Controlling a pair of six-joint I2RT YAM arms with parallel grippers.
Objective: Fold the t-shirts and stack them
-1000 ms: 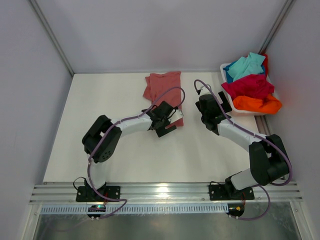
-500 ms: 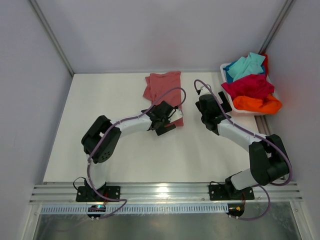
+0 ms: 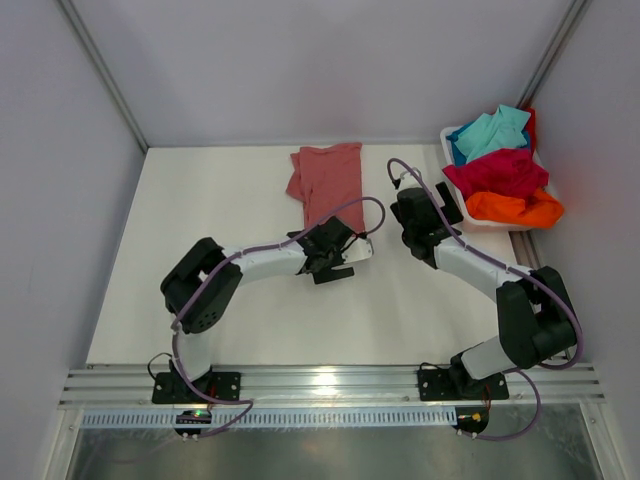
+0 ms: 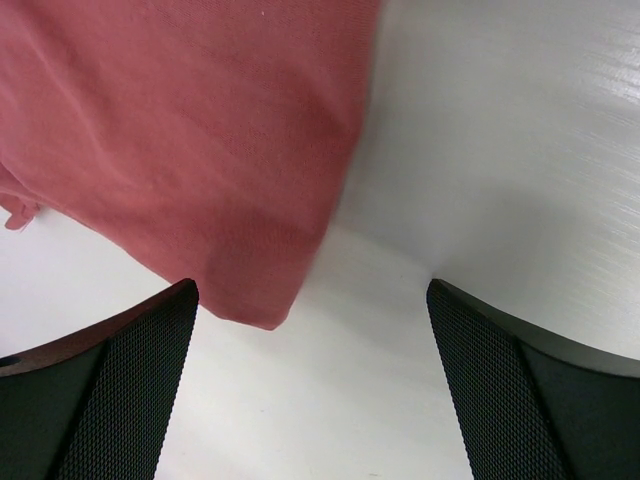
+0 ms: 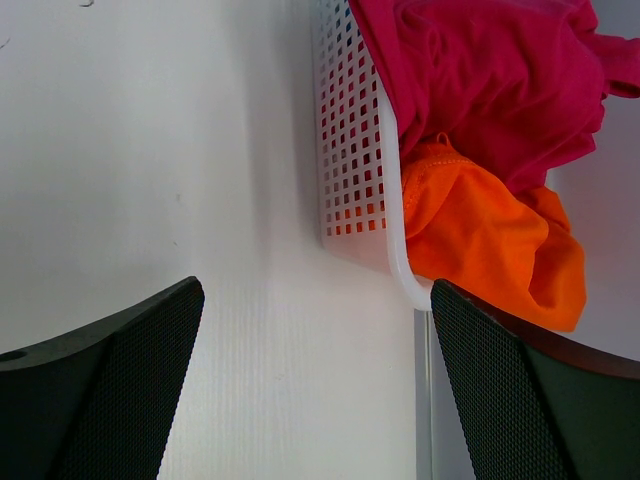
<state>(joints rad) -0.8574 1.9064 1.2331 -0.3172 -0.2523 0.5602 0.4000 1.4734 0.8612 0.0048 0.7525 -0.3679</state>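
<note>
Dusty salmon-pink t-shirt (image 3: 325, 178): folded into a narrow strip, flat on the table (image 3: 180, 230), well left of the white tub (image 5: 350, 150). Crimson t-shirt (image 3: 497, 172), bright orange t-shirt (image 3: 515, 209) and turquoise t-shirt (image 3: 490, 130): heaped inside the tub, orange at its near end, turquoise at its far end, crimson between. Left gripper (image 4: 310, 385): well left of the tub, above the pink shirt's near corner, fingers (image 4: 110, 390) spread wide, pinching nothing. Right gripper (image 5: 315, 385): just left of the tub's perforated wall, fingers (image 5: 110, 390) likewise spread wide, empty, clear of the cloth.
</note>
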